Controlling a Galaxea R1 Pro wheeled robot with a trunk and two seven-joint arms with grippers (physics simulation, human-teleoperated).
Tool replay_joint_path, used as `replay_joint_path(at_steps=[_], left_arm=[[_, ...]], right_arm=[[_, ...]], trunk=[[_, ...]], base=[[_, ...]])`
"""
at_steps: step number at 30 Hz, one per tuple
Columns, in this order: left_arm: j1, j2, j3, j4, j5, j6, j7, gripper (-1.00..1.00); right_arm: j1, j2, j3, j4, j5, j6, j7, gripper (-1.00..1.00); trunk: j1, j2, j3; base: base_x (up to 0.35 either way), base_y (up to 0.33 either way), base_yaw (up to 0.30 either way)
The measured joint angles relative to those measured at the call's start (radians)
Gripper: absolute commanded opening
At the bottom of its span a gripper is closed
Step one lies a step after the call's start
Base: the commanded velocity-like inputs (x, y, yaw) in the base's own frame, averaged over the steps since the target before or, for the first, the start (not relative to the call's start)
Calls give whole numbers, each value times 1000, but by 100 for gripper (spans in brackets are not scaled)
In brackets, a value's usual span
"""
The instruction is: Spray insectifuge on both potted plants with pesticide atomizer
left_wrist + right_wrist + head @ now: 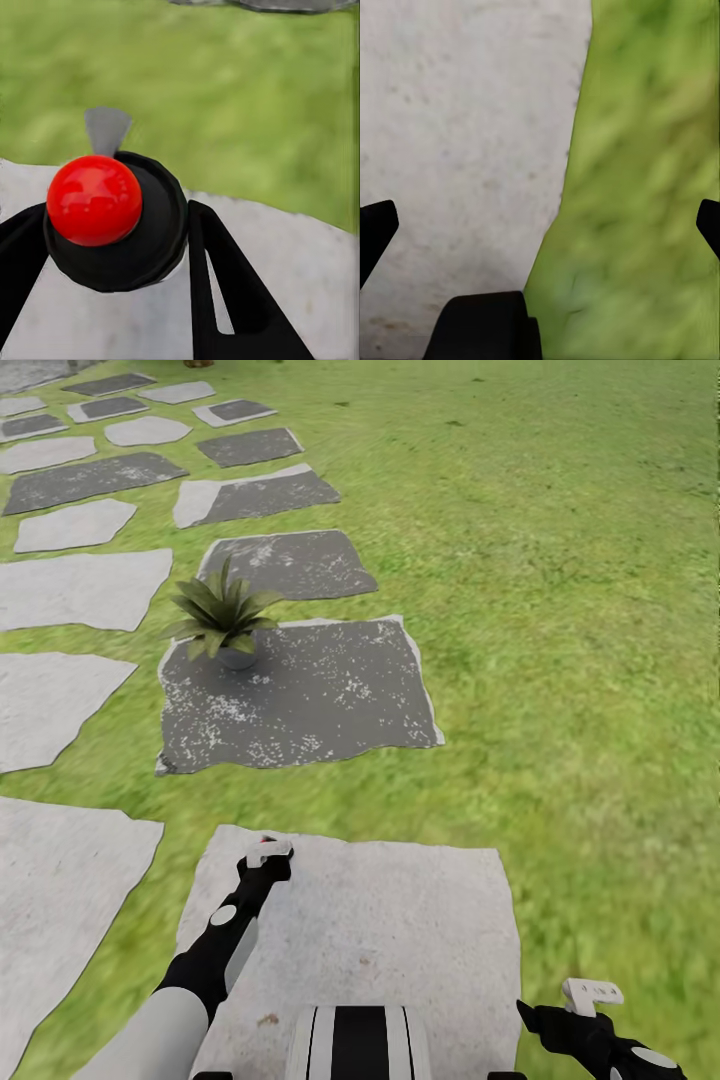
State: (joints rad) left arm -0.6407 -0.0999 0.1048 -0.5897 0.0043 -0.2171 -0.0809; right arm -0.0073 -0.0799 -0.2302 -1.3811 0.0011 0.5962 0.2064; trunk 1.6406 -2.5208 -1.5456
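1. The left hand (268,852) is out in front of the robot, over the far edge of a pale stone slab (400,930) in the lawn (560,610). It is clamped on the pesticide atomizer (112,221).
2. In the left wrist view the atomizer is seen from above: a glossy red top on a round dark body, with one black finger (232,285) tight against each side. Pale slab lies under it, and grass beyond.
3. In the head view only a bit of red and white shows at the tip of the left hand.
4. The right hand (592,992) sits low by the robot's right side, just past the right edge of the same pale slab. In the right wrist view its fingertips (375,225) stand wide apart with nothing between them, over the line where slab meets grass.
5. One potted plant (222,615), a rosette of pointed green leaves in a small grey pot, stands on the far left corner of a dark speckled slab (320,700), which lies ahead of the left hand across a strip of grass.
6. More pale and dark slabs run away to the far left.
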Motion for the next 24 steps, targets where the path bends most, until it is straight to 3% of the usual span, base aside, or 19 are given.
replay_joint_path(at_steps=[19, 22, 24], left_arm=[[0, 3, 1, -24, 0, 17, 1, -100], [0, 2, 2, -28, 0, 65, 0, -100], [0, 0, -1, -63, 1, 124, 0, -100]], right_arm=[[0, -3, -10, -24, 2, 0, 0, 100], [0, -2, -57, -72, 2, 1, 0, 100], [0, 0, -114, -87, 1, 2, 0, 100]], trunk=[[-9, 4, 74], [-10, 5, 85], [-11, 6, 93]], base=[[0, 0, 0], [0, 0, 0], [0, 0, 0]])
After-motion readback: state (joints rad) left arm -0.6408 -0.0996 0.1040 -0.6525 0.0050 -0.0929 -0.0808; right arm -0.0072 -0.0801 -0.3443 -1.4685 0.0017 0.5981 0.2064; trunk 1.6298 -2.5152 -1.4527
